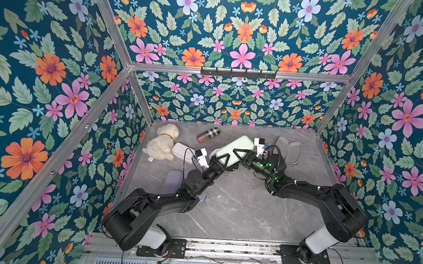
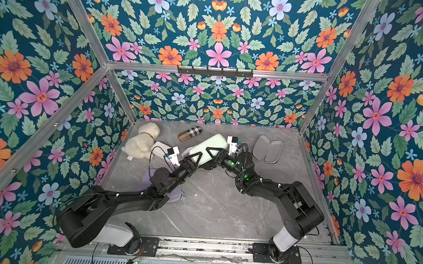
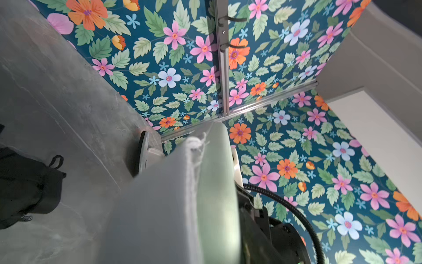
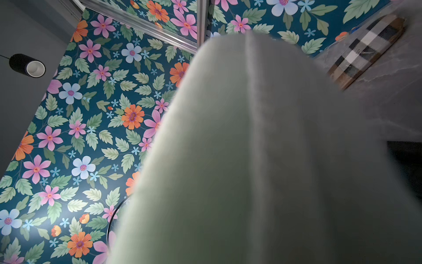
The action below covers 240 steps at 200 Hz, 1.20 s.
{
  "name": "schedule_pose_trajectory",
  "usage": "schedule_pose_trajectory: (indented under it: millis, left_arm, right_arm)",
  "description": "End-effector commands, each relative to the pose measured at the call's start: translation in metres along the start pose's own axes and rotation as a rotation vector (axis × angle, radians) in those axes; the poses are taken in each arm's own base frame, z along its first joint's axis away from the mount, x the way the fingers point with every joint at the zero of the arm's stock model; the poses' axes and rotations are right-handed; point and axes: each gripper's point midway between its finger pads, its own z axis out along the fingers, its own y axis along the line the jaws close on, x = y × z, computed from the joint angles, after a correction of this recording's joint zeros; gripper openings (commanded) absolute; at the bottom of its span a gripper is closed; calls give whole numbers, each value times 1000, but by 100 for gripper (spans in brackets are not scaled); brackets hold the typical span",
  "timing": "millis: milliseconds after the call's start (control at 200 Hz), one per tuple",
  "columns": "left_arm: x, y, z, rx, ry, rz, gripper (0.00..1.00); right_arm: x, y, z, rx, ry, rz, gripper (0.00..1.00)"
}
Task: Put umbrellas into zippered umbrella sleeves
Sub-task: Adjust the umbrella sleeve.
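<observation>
First, nearest the arm bases: bare grey bench. A lavender sleeve lies flat, partly hidden under the left arm.

Mid-bench: mint green sleeve, halves together, tilted. At its near end sits the left pincer; at its right flank the right pincer. Each lays one black finger across the upper shell, its mate hidden beneath. Clenched or slack: cannot tell for either.

Left wrist view: same sleeve edge-on, black umbrella on the bench off to one side. Right wrist view: sleeve fills the frame, blurred.

Beyond: white box just beside a plush dog. An open grey-lined sleeve lies well apart to the right. Farthest: tan plaid capsule.
</observation>
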Motion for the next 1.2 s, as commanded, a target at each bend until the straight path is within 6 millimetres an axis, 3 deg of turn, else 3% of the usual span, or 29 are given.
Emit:
schedule_pose_trajectory:
  millis: [0,110,255,515,665,805,920,1195]
  left_arm:
    - [-10,28,-17,-145,69,195,66]
    - [-24,33,-29,-211,163,327,71]
    - [-10,11,-19,-156,364,478,72]
    - [24,-1,-1,7,576,394,77]
    - [25,-14,3,77,567,357,76]
    - [23,-33,2,171,542,305,75]
    - [30,-35,4,209,559,267,71]
    - [32,-52,12,305,566,214,51]
  right_arm:
    - [-4,-8,-14,18,50,-32,24]
    - [18,-11,-22,40,246,-71,24]
    - [53,-5,-34,13,481,-124,24]
    - [85,26,-40,-78,667,-208,24]
    - [103,34,-40,-117,741,-214,23]
    - [110,35,-37,-137,766,-211,22]
    - [110,41,-34,-164,769,-212,22]
    - [113,36,-30,-159,778,-195,24]
